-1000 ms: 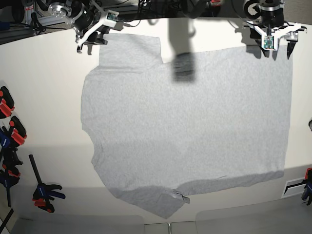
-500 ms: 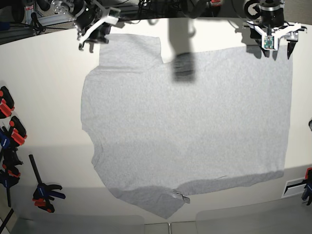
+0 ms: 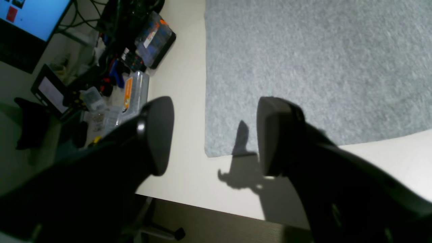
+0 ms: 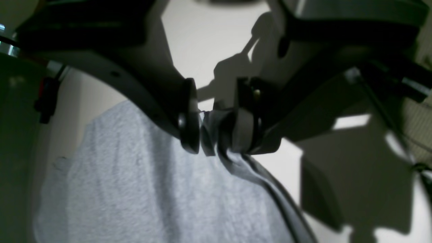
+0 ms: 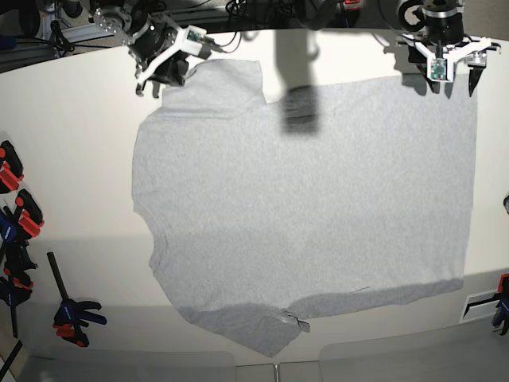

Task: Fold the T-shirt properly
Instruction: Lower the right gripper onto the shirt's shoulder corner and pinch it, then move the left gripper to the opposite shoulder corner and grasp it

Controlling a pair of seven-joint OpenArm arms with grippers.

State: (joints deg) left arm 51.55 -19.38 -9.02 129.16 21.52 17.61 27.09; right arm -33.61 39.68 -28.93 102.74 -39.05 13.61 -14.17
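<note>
A: Where was the T-shirt (image 5: 306, 215)?

B: Spread flat, plain side up, across the table (image 5: 71, 159); hem to the right, a sleeve at far left.

A: Right gripper (image 4: 212, 133)?

B: Pinched shut on a bunched fold at that sleeve's far corner, probably to lift it for a first fold.

A: Left gripper (image 3: 212, 135)?

B: Jaws wide apart, holding nothing, poised above the far right hem corner, likely lining up its own grasp.

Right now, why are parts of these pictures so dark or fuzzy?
Base view: a dark shadow falls across the T-shirt. Right wrist view: the right gripper, close and backlit, looks blurred. Left wrist view: the left gripper casts a sharp shadow.
</note>
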